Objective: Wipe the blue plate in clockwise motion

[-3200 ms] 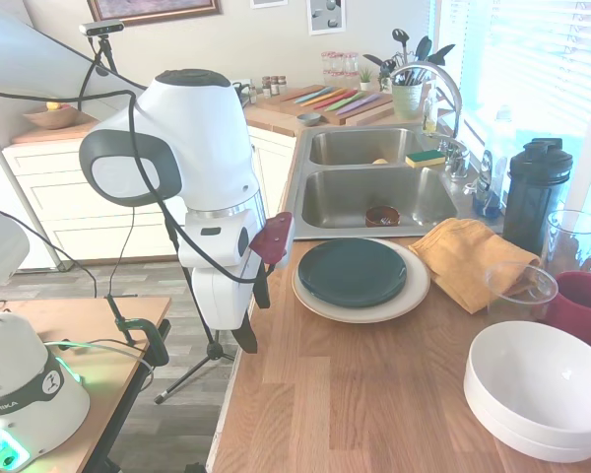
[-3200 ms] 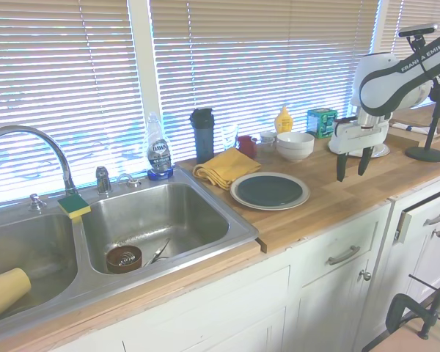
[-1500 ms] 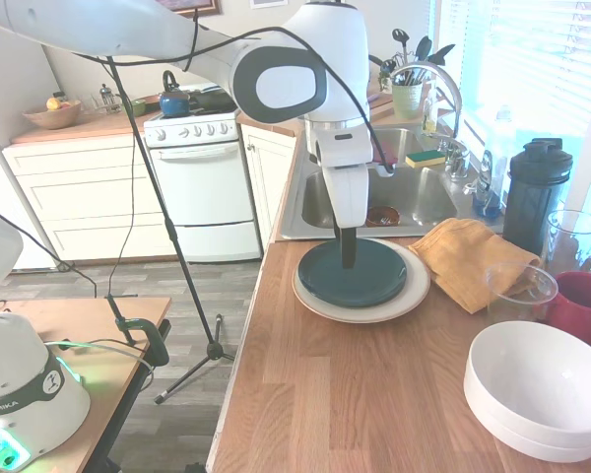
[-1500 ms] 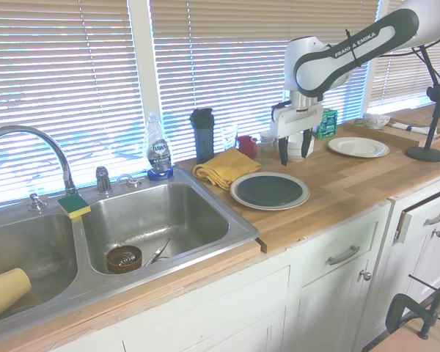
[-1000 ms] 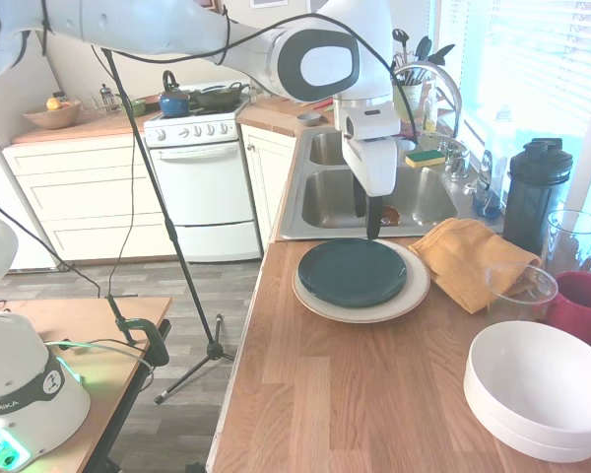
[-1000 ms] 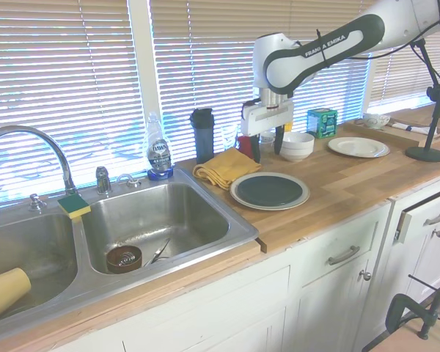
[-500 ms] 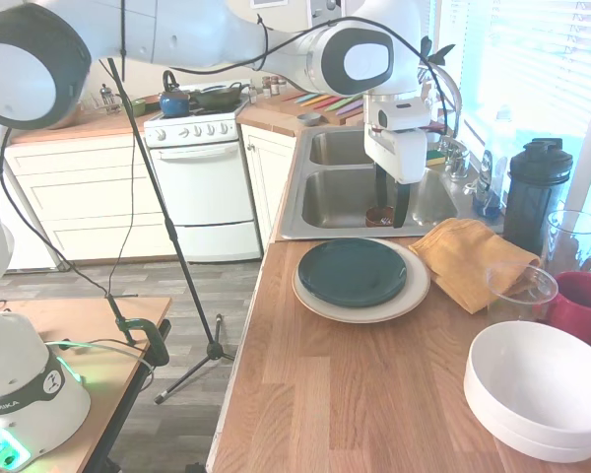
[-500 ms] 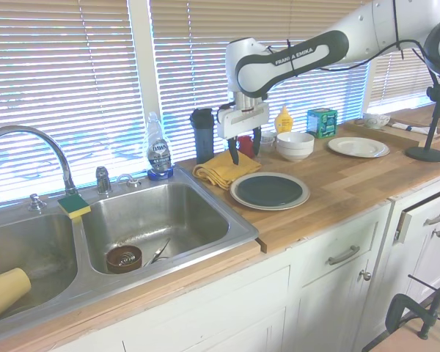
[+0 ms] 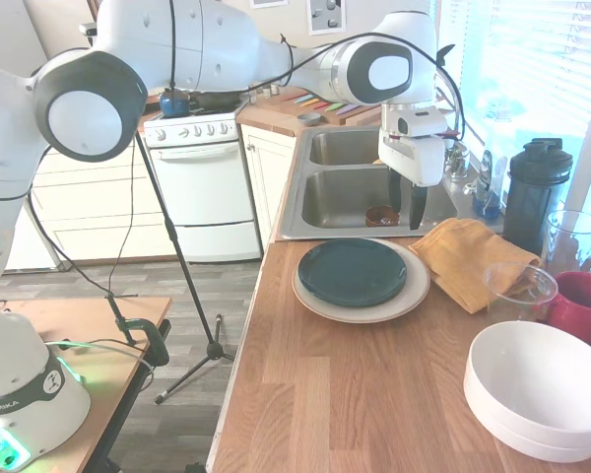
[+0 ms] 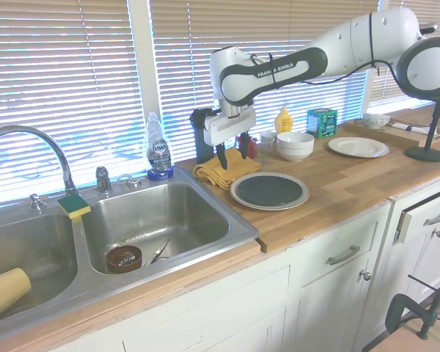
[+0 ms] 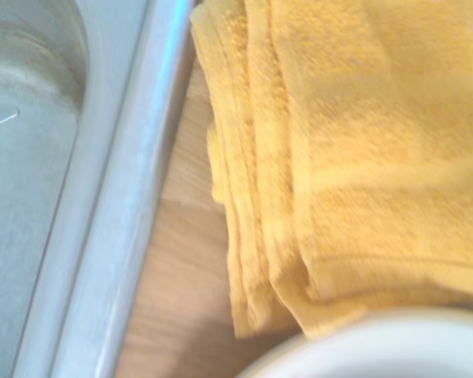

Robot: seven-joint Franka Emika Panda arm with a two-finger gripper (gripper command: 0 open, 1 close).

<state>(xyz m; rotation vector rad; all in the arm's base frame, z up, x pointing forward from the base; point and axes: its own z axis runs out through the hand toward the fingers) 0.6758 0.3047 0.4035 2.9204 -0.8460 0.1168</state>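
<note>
A white robot arm reaches across a wooden kitchen tabletop [image 9: 364, 394] toward a window with blinds. Its hand [image 9: 410, 205] points straight down, its two dark fingers [image 10: 221, 156] fully open with nothing between them. The hand hangs in the air just above the near edge of a folded yellow towel [image 9: 470, 258], close to where the tabletop meets the steel sink [image 9: 374, 197].

The blue plate [image 9: 352, 271], round and glossy dark teal, lies flat on a larger cream plate [image 9: 410, 286]. The pair sits on the tabletop just beside the hand, toward the front edge of the tabletop, apart from the fingers. The towel touches or nearly touches the cream plate's rim on the side nearest the hand.

In the wrist view, the yellow towel [image 11: 355, 150] fills most of the frame in stacked folds, with the sink's steel rim [image 11: 118, 197] running alongside it, a strip of wood between them, and a pale curved plate edge [image 11: 378, 346] at the towel's corner.

Beyond the towel from the hand stand a dark shaker bottle [image 9: 535, 194], a clear glass [image 9: 569, 238] and a red mug [image 9: 581, 305]. Stacked white bowls [image 9: 537, 389] sit well away from the hand along the tabletop. Inside the sink basin beside the hand lies a small brown dish [image 9: 381, 215].
</note>
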